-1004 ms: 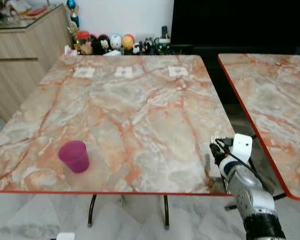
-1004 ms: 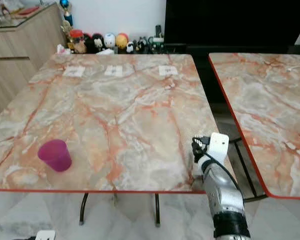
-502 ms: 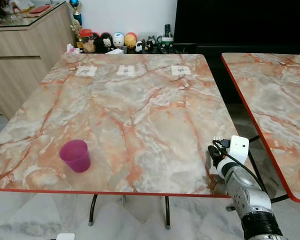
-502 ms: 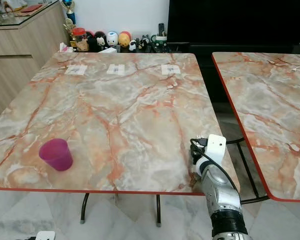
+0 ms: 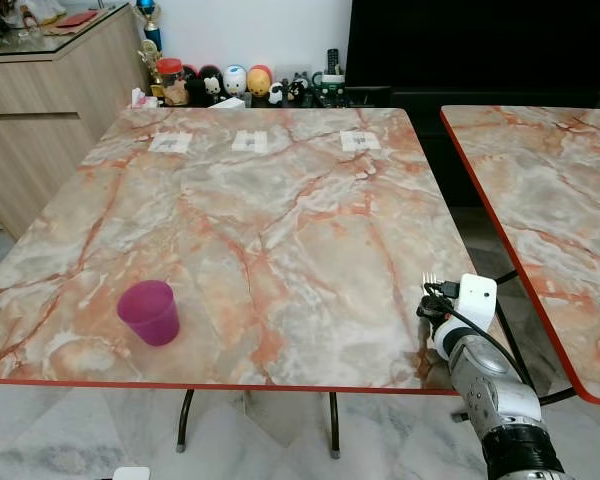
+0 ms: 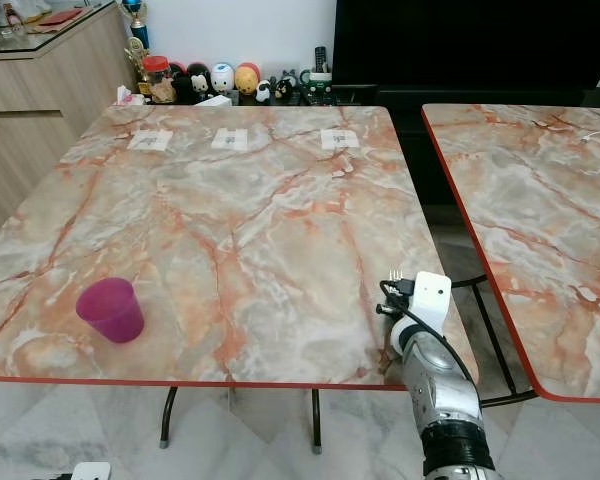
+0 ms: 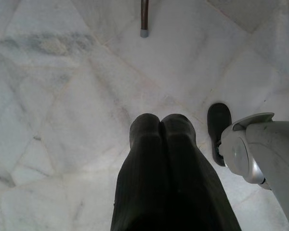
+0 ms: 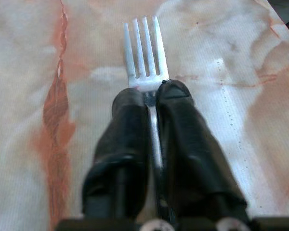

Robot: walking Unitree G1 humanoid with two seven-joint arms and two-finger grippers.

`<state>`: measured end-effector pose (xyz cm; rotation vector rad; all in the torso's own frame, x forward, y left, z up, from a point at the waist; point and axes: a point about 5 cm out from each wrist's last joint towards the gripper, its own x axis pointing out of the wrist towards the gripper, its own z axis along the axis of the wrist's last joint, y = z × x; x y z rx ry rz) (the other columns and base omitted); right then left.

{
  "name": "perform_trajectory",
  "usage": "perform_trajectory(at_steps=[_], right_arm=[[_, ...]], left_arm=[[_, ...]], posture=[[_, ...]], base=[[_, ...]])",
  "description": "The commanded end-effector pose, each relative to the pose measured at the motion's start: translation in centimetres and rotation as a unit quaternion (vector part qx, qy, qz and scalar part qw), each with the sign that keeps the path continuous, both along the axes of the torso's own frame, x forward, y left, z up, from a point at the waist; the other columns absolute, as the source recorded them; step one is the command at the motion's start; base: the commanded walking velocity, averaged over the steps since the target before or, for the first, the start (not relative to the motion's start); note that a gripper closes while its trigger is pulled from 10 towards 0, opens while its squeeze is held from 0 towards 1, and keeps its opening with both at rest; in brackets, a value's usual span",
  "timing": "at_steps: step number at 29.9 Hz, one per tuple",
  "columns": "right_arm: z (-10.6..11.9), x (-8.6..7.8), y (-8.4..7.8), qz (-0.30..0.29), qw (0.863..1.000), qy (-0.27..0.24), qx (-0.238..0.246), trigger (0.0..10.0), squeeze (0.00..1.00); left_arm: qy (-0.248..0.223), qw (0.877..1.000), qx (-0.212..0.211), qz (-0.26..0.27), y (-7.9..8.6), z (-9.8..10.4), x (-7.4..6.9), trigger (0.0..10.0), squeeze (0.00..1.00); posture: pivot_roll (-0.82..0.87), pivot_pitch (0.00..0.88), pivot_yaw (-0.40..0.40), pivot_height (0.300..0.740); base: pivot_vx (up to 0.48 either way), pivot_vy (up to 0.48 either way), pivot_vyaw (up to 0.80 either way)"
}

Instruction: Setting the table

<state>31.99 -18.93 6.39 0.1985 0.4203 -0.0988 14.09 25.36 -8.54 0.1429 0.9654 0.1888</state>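
Right pincer (image 8: 152, 101) clamped on fork (image 8: 143, 53), tines projected forward over near right corner of table (image 5: 280, 220), presumably for laying. Purple cup (image 5: 148, 312) stood near left edge. Left pincer (image 7: 160, 126) closed, empty, hung over floor.

No legible text, labels or numbers anywhere.

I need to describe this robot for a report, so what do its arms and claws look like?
The right arm is a silver metal tube with a black ribbed cuff near its base, a white box at the wrist and a thin black cable looping to it. Each claw, the right claw and the left claw, has two long, rounded matte-black fingers.
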Motion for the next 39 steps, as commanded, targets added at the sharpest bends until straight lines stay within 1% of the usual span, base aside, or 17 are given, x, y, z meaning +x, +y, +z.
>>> perform_trajectory(at_steps=[1, 14, 17, 21, 22, 24, 27, 31, 32, 33, 37, 39], right_arm=[[-0.7, -0.4, 0.2, 0.002, 1.000, 0.013, 0.002, 0.0, 0.00], [-0.6, -0.3, 0.4, 0.007, 1.000, 0.008, -0.004, 0.0, 0.00], [-0.4, -0.3, 0.4, 0.007, 1.000, -0.003, -0.010, 0.0, 0.00], [1.6, 0.3, 0.5, 0.005, 0.996, -0.085, -0.030, 0.0, 0.00], [2.2, 0.4, 0.6, 0.005, 0.994, -0.103, -0.028, 10.0, 0.00], [3.1, 0.5, 0.6, -0.001, 0.990, -0.137, -0.032, 10.0, 0.00], [4.0, 0.1, 0.4, -0.009, 0.984, -0.171, -0.043, 10.0, 0.00], [4.3, -0.1, 0.1, -0.010, 0.981, -0.186, -0.050, 10.0, 0.00], [4.5, -0.4, 0.0, -0.010, 0.979, -0.199, -0.051, 10.0, 0.00], [4.9, -0.6, -0.3, -0.009, 0.974, -0.217, -0.063, 10.0, 0.00], [5.5, -1.0, -0.8, -0.016, 0.967, -0.242, -0.081, 10.0, 0.00], [5.6, -1.0, -1.0, -0.021, 0.966, -0.244, -0.081, 10.0, 0.00]], left_arm=[[0.015, 1.000, -0.004, -0.001, -0.1, -0.3, -0.7, 10.0, 0.00], [0.015, 1.000, -0.007, -0.001, -0.2, -0.3, -0.7, 10.0, 0.00], [0.015, 1.000, -0.008, -0.002, -0.3, -0.4, -0.6, 10.0, 0.00], [0.015, 1.000, -0.008, -0.002, -0.3, -0.4, -0.7, 10.0, 0.00], [0.015, 1.000, -0.007, -0.002, -0.3, -0.4, -0.7, 10.0, 0.00], [0.016, 1.000, -0.006, -0.002, -0.3, -0.4, -0.7, 10.0, 0.00], [0.016, 1.000, -0.006, -0.002, -0.2, -0.3, -0.7, 10.0, 0.00], [0.015, 1.000, -0.005, -0.002, -0.3, -0.3, -0.6, 10.0, 0.00], [0.015, 1.000, -0.004, -0.002, -0.3, -0.3, -0.6, 10.0, 0.00], [0.015, 1.000, -0.003, -0.003, -0.3, -0.3, -0.5, 10.0, 0.00], [0.016, 1.000, 0.001, -0.011, -0.4, -0.3, -0.4, 10.0, 0.00], [0.016, 1.000, 0.003, -0.015, -0.4, -0.3, -0.4, 10.0, 0.00]], posture=[[-0.01, 0.036, 0.004, 0.740], [0.00, 0.034, 0.002, 0.740], [0.00, 0.034, 0.001, 0.740], [0.00, 0.032, 0.000, 0.740], [0.00, 0.032, 0.001, 0.740], [-0.01, 0.032, 0.000, 0.740], [0.00, 0.033, -0.003, 0.740], [0.00, 0.033, -0.003, 0.740], [-0.01, 0.033, -0.002, 0.740], [-0.01, 0.031, -0.001, 0.740], [-0.01, 0.027, -0.001, 0.740], [-0.01, 0.027, -0.001, 0.740]], base=[[0.000, 0.000, 0.00], [0.000, 0.000, 0.00], [0.000, 0.000, 0.00], [0.000, 0.000, 0.00], [0.000, 0.000, 0.00], [0.000, 0.000, 0.00], [0.000, 0.000, 0.00], [0.000, 0.000, 0.00], [0.000, 0.000, 0.00], [0.000, 0.000, 0.00], [0.000, 0.000, 0.00], [0.000, 0.000, 0.00]])
